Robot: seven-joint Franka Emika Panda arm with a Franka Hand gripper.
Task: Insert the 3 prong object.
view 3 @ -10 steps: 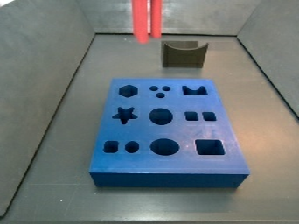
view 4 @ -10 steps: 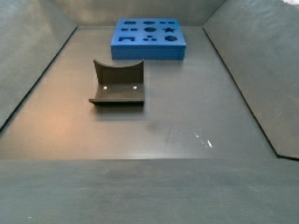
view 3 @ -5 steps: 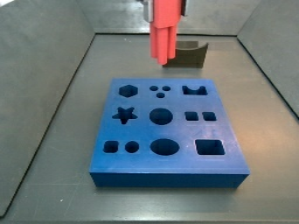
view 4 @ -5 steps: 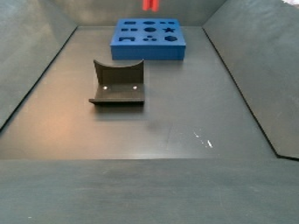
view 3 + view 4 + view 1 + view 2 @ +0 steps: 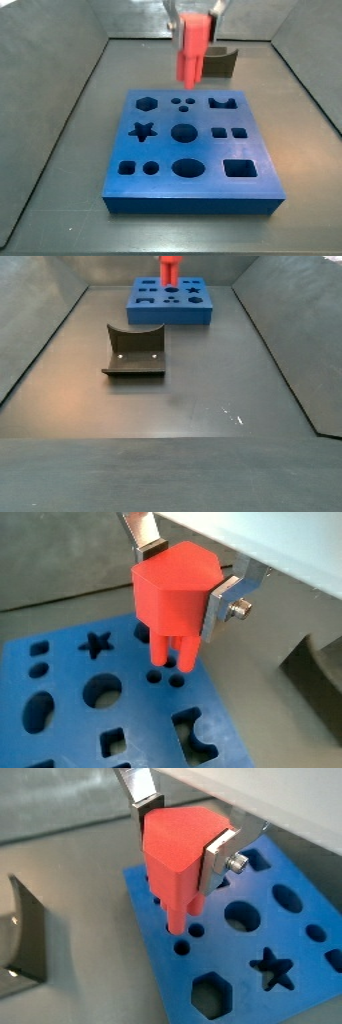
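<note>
My gripper (image 5: 187,574) is shut on the 3 prong object (image 5: 174,597), a bright red upright block with its prongs pointing down. It also shows in a wrist view (image 5: 174,863) and in both side views (image 5: 195,48) (image 5: 170,270). It hangs over the far part of the blue board (image 5: 214,150), with its prong tips just above the group of small round holes (image 5: 166,678). I cannot tell whether the prongs touch the board. The board also shows in a wrist view (image 5: 238,953) and a side view (image 5: 170,313).
A dark grey curved block (image 5: 134,351) stands on the grey floor apart from the board; it also shows behind the red object in a side view (image 5: 217,63). Sloped grey walls (image 5: 27,346) enclose the floor. The board has several other shaped holes, including a star (image 5: 143,130).
My gripper has come down with the red object from above the frame towards the far part of the blue board. The board and the grey block have not moved.
</note>
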